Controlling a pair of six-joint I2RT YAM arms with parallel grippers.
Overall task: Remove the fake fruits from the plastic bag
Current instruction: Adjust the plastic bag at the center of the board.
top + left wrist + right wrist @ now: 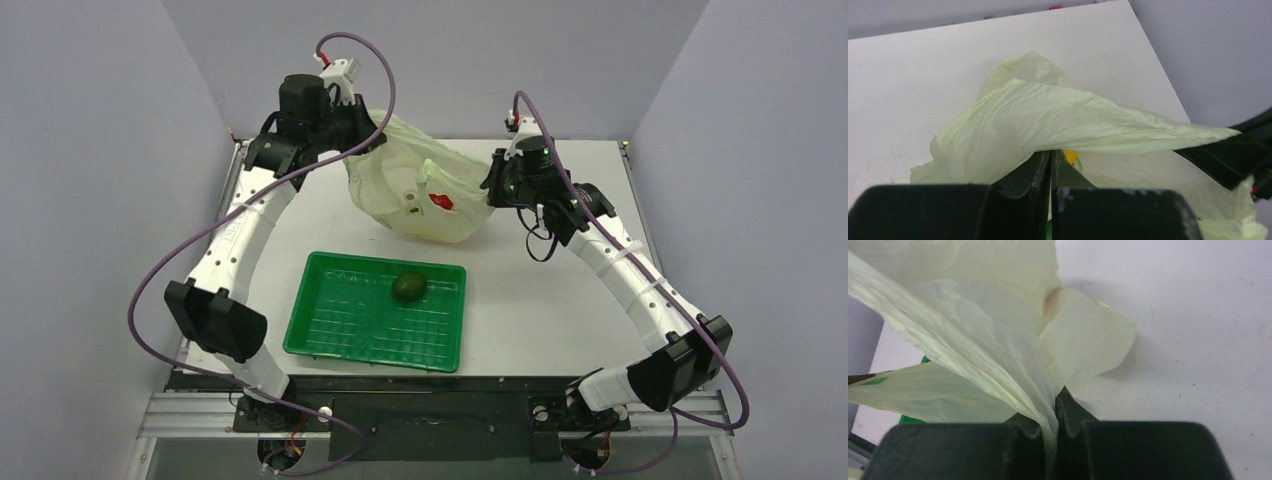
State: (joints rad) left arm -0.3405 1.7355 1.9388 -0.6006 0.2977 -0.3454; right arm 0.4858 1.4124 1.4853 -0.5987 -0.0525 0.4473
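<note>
1. White desk [560, 300]: the green tray [300, 335] at lower centre holds one dark green fruit [409, 287].
2. The plastic bag [415, 215] hangs upper centre; your left claw [1050, 156] and right claw [1055, 401] each pinch its film.
3. A red fruit [441, 201] shows inside: hold both pinches firm and tip the bag slowly trayward.

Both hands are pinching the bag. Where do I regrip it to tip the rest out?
Likely the bag's low sagging bottom, pinched from the near, tray side. The left hand and right hand hold its upper film, so the red fruit showing through hangs in that pouch.
</note>
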